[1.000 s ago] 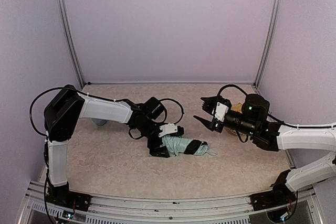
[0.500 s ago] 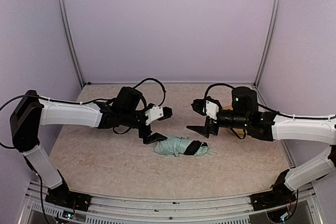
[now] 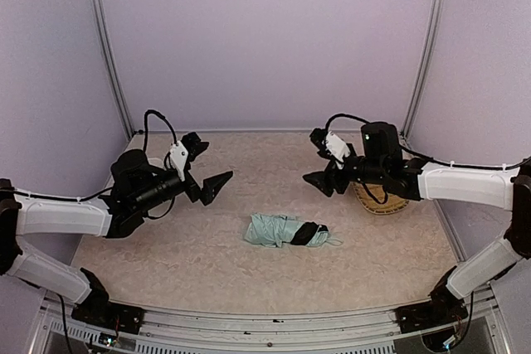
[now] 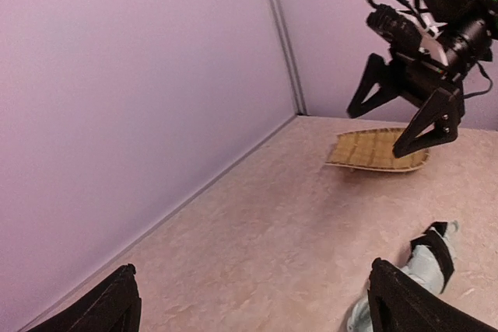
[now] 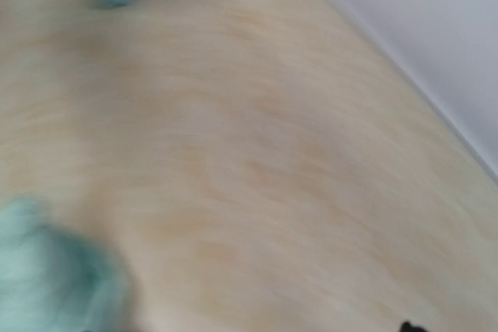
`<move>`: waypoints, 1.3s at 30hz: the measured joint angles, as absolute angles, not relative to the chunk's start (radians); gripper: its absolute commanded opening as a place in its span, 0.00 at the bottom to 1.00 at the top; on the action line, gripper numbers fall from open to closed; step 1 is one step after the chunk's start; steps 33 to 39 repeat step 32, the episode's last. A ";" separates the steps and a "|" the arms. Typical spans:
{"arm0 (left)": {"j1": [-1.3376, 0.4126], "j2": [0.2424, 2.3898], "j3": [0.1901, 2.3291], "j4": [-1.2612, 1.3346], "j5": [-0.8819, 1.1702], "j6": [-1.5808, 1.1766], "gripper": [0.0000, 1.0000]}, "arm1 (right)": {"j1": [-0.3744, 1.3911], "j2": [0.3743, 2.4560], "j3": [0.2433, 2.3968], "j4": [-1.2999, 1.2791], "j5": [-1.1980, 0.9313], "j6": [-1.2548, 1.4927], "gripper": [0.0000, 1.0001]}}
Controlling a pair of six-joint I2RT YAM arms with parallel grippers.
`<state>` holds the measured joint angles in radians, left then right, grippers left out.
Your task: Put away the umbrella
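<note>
Strapped umbrella (image 3: 289, 231) lies on the desk (image 3: 166, 264); left fingers (image 3: 217, 184) and right fingers (image 3: 319, 181) hover wide, empty, flanking it, seemingly ready for pickup.

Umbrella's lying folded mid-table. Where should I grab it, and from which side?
I'd grip the mint fabric bundle of the umbrella, just left of its black strap, coming down from above. It lies flat, lengthwise left to right, so jaws should straddle its narrow width.

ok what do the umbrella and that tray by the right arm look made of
Umbrella: soft matte mint fabric, judging by its creases, with a black strap, probably woven. Tray: looks like woven straw, tan with a visible grid weave.
</note>
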<state>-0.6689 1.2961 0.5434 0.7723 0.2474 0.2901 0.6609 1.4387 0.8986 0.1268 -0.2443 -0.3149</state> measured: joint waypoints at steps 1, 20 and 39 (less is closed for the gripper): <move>-0.661 1.295 0.549 0.776 0.179 0.265 0.99 | 0.614 1.429 0.899 0.130 -0.230 -0.281 0.85; -0.029 1.159 0.508 0.575 -0.443 -0.173 0.99 | 0.071 1.203 0.566 0.263 0.133 0.298 0.88; 0.018 1.446 0.404 0.739 -0.530 -0.274 0.99 | 0.070 1.334 0.527 0.348 0.344 0.361 0.85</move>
